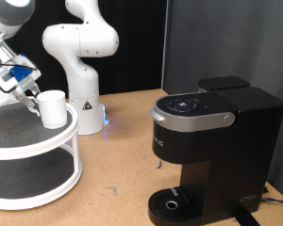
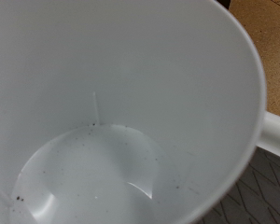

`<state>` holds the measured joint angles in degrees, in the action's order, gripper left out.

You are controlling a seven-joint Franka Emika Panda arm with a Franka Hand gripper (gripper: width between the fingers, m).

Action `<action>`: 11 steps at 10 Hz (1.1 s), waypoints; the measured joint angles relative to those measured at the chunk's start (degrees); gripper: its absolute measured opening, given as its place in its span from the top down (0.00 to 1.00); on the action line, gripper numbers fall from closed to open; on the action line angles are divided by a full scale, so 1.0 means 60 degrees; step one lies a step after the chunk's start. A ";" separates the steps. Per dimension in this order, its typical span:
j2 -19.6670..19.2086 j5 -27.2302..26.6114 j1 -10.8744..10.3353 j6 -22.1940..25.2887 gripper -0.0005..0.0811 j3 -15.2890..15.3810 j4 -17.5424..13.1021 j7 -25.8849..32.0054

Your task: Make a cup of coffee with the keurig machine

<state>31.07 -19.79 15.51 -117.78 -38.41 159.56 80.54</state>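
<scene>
Gripper (image 1: pixel 30 97) touching cup (image 1: pixel 53 108) on shelf (image 1: pixel 33 141).

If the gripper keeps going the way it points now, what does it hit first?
The cup. The wrist view looks straight down into it, but the handle or outer wall would likely be met first. In the exterior view the gripper sits at the cup on the round shelf; exact depth is unclear.

Black curtain (image 1: pixel 179 42) hanging across the back, 12 o'clock. Brown wooden tabletop (image 1: pixel 118 160) spreading below, catching even light. White two-tier round shelf (image 1: pixel 33 155) standing at 9 o'clock on it.
</scene>
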 joint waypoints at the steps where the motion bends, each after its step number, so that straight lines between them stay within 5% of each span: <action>1: -0.0010 0.0000 0.0000 0.0000 0.54 0.0004 0.0000 -0.0010; 2: -0.0022 0.0000 0.0000 0.0000 0.54 0.0006 0.0000 -0.0013; 3: -0.0030 0.0029 0.0001 0.0044 0.78 0.0007 -0.0002 -0.0072; 4: -0.0030 0.0040 0.0006 0.0072 0.78 0.0008 -0.0004 -0.0151; 5: -0.0025 0.0040 0.0030 0.0064 0.91 0.0006 -0.0010 -0.0162; 11: 0.0714 0.0047 0.0443 0.0746 0.91 0.0059 -0.0203 -0.0532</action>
<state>35.35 -19.51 18.16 -113.31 -38.05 158.35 77.35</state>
